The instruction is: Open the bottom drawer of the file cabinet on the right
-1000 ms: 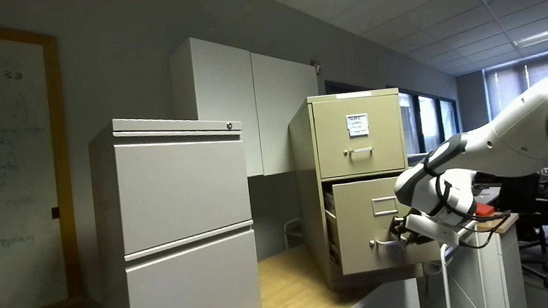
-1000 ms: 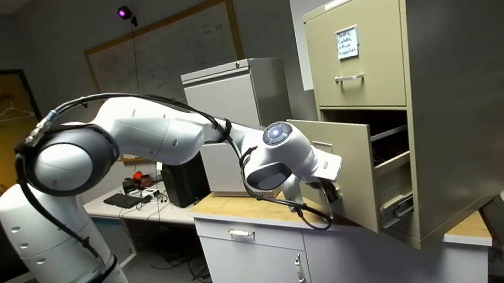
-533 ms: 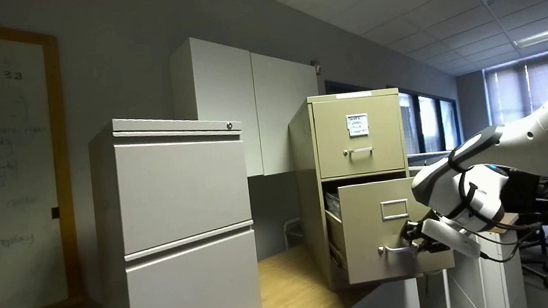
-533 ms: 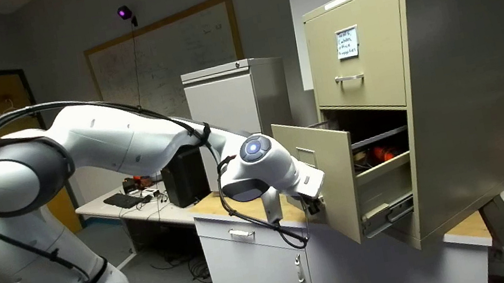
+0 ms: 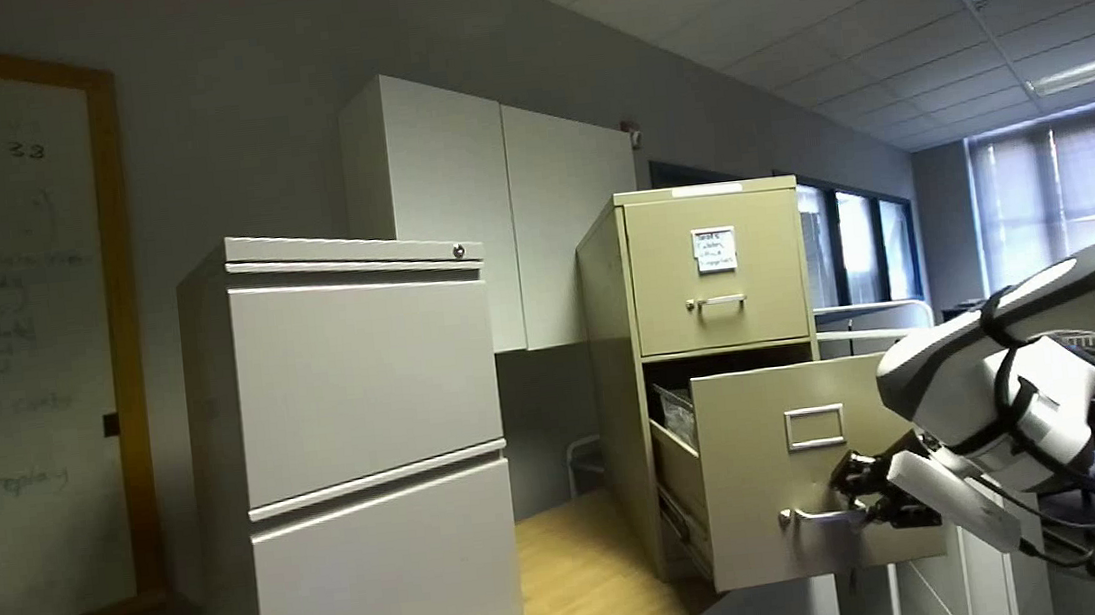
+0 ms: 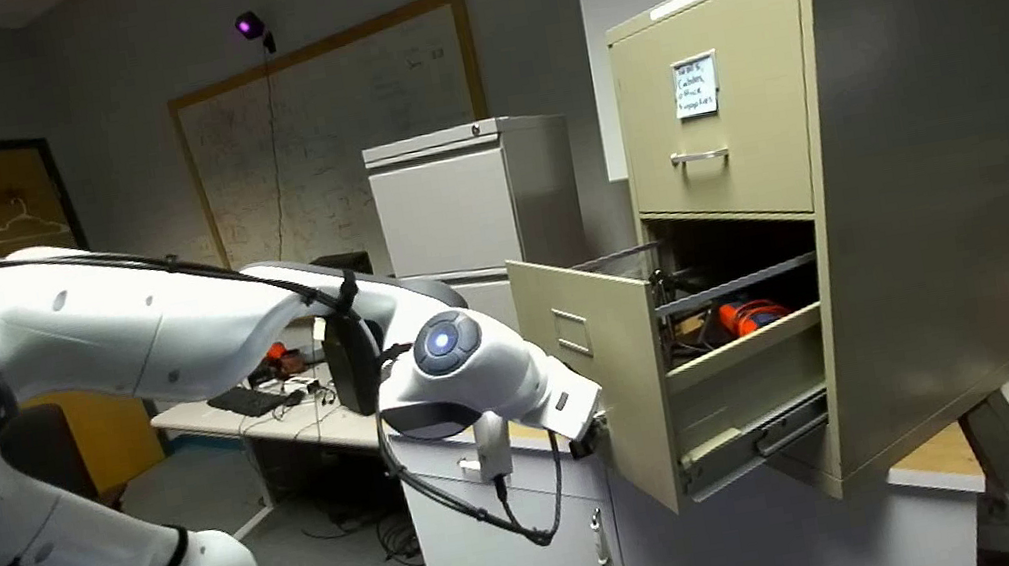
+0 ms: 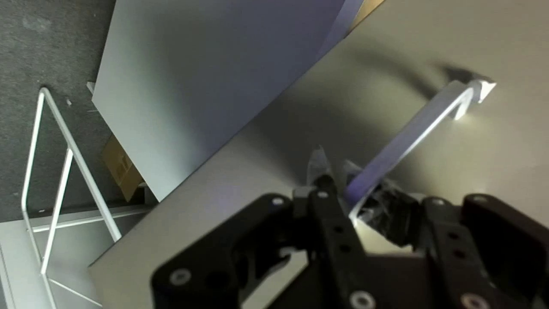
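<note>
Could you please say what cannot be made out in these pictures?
One end of the handle: hidden by the gripper in the wrist view.
Back of the bottom drawer: shadowed inside the cabinet, in an exterior view.
Bottom of the orange item: behind the drawer's side, in an exterior view.
Most whiteboard writing: too faint in both exterior views.
Part of the arm: cut off by edges, in both exterior views.

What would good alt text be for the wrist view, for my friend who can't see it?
Close-up of a robot's black gripper at the metal handle of a tan bottom drawer, the handle running in between the fingers. Past the drawer's edge, on the left, are a smooth grey panel, a white tubular frame and grey floor.
</note>
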Action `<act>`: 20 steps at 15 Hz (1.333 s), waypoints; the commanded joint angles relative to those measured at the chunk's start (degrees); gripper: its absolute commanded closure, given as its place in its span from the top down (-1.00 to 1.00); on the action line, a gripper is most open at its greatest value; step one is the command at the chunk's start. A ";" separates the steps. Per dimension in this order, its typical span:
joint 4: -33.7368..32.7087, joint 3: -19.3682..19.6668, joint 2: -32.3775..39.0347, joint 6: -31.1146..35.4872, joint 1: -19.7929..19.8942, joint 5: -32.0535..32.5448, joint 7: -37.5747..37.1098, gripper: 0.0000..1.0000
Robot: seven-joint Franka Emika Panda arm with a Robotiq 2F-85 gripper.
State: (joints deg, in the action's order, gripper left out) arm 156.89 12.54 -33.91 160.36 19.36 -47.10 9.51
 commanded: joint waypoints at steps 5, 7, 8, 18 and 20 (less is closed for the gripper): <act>2.47 -3.30 -1.98 -11.96 3.38 -8.53 5.27 -0.90; 6.42 -3.07 -5.66 -13.20 4.12 -8.18 4.45 -0.91; 8.05 -2.99 -7.24 -13.58 4.35 -7.94 4.04 -0.91; 5.40 -17.98 -6.47 -22.02 17.16 0.42 -5.94 0.52; 3.44 -24.93 -6.93 -23.39 22.98 4.42 -10.54 0.83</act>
State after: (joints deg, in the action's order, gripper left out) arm 158.70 -2.59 -38.69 139.27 36.66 -48.04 5.73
